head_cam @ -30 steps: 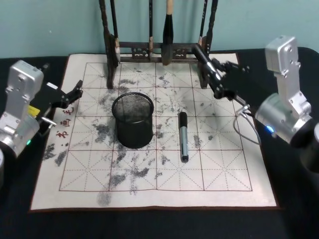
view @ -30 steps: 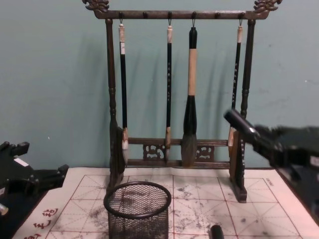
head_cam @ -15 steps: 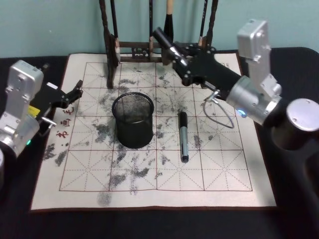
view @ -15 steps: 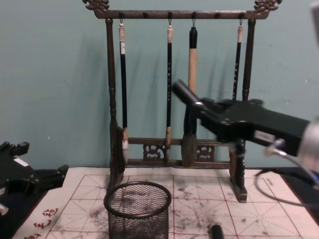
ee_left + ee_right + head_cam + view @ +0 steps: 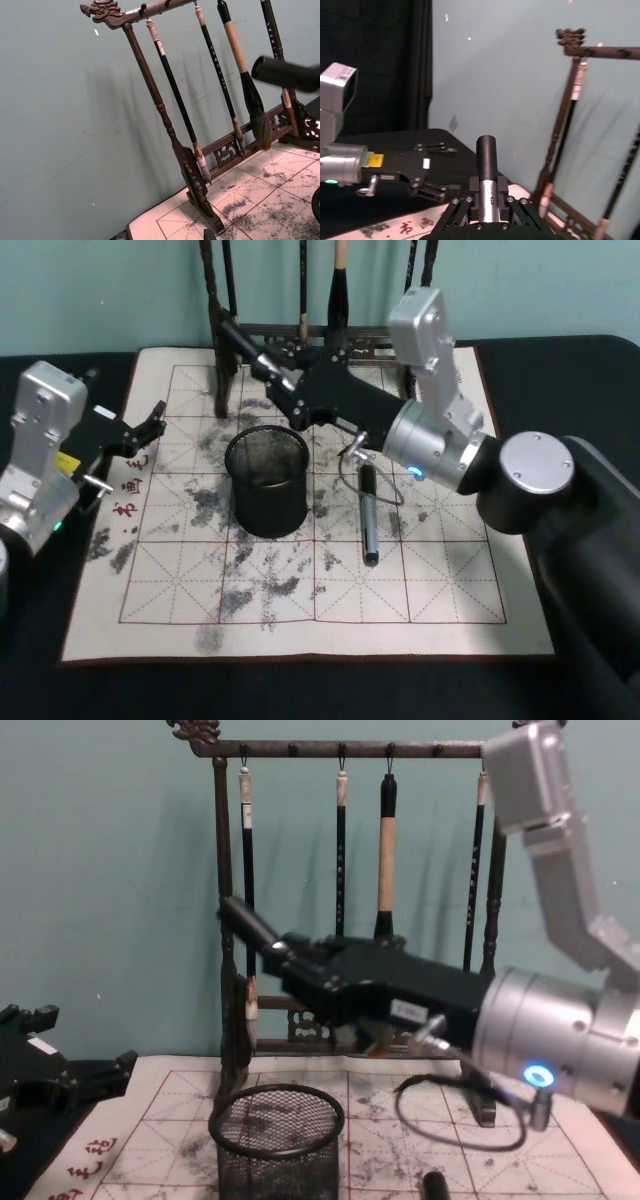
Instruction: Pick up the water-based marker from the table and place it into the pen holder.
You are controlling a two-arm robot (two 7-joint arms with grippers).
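The marker (image 5: 243, 343), a slim cylinder with a matte black cap and a silvery barrel, is up in the air, pinched by its barrel in the right gripper (image 5: 283, 385). The jaws are clamped tight on it, and the cap pokes out past the fingers, as the right wrist view shows (image 5: 486, 155). From the chest it tilts up and to the robot's left (image 5: 250, 927), the cap crossing the left post of the rack (image 5: 222, 870). Below it stands the holder (image 5: 277, 1160), a round black wire-mesh cup with a solid rim. Whether the marker hangs squarely over the opening or a little beyond the far rim is hard to judge.

A second marker (image 5: 368, 515), same black and silver, lies flat on the ink-blotched, gridded mat (image 5: 440, 580), just to the right of the holder and not touching it. Long brushes (image 5: 385, 850) hang from the dark carved wooden rack behind.

The left gripper (image 5: 152, 423) sits at the mat's left edge, jaws apart and holding nothing.

The big change: half a second ago the right gripper was in front of the rack's middle, a second ago off by its right post. Now it has swept across to the left post. The holder, the second marker and the left arm have not budged.
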